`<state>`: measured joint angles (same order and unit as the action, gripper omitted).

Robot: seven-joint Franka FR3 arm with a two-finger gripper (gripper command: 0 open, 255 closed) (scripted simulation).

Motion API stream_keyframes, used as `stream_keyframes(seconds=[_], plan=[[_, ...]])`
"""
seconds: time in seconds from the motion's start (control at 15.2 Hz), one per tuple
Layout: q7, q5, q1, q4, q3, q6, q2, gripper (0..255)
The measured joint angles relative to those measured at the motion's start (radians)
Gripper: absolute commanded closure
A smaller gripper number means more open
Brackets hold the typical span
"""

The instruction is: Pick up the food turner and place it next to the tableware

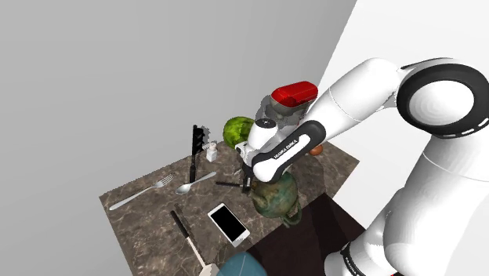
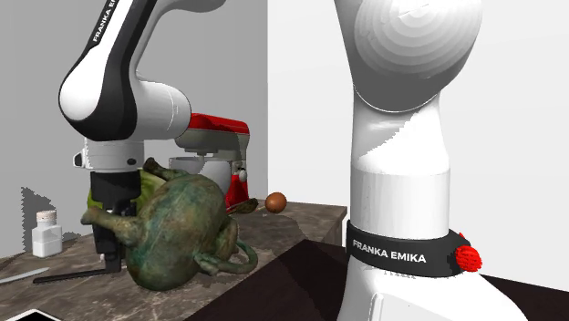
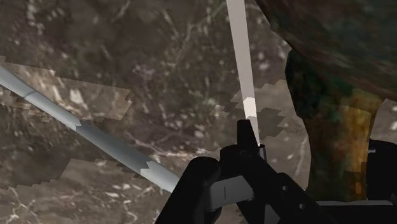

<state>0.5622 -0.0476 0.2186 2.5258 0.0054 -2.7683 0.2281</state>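
My gripper (image 1: 246,187) (image 2: 109,260) (image 3: 247,149) is low over the marble tabletop (image 1: 149,223), shut on one end of a thin food turner (image 1: 227,184) (image 2: 73,273). In the wrist view its long shaft (image 3: 240,57) looks pale grey and runs straight away from the fingertips. The turner lies nearly level, at or just above the surface; I cannot tell whether it touches. The tableware, a grey fork (image 1: 141,194) and spoon (image 1: 194,183), lies toward the shoulder view's left of the gripper. The spoon's handle (image 3: 95,137) crosses beside the turner.
A green-bronze teapot (image 1: 274,196) (image 2: 178,232) stands right against the hand. A phone (image 1: 229,223) and a black-handled, pale-bladed utensil (image 1: 188,235) lie nearer the front edge. Behind are a melon (image 1: 237,129), red-topped mixer (image 1: 291,98), black block (image 1: 194,153) and shaker (image 1: 211,150).
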Motion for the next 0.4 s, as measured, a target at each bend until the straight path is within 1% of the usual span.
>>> stream_keyframes(seconds=[0.26, 0.4], plan=[[0.001, 0.000, -0.001, -0.006, 0.000, -0.001, 0.007, 255], [0.001, 0.002, 0.000, 0.001, 0.001, 0.018, -0.010, 255]])
